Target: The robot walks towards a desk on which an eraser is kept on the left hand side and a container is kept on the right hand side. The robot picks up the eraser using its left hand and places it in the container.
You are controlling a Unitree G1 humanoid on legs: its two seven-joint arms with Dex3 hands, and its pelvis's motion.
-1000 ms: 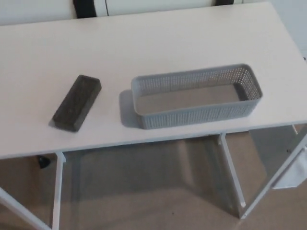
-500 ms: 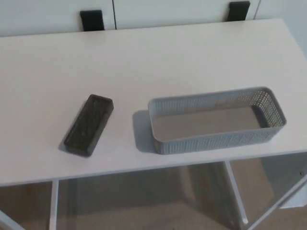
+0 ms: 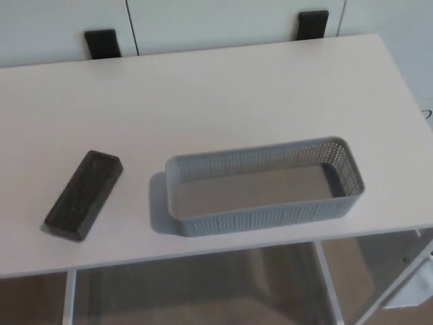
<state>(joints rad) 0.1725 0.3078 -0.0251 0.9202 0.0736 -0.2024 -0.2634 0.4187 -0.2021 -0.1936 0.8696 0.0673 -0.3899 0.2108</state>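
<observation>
Head view shows neither hand, so their state cannot be told. An eraser (image 3: 84, 195) lies flat at eight o'clock on the worktop (image 3: 223, 95), apart from an empty mesh container (image 3: 264, 186) at five o'clock. It looks light, stiff and blocky; pinching across its narrow middle seems best. White cabinet doors (image 3: 203, 20) with dark handles stand behind.
</observation>
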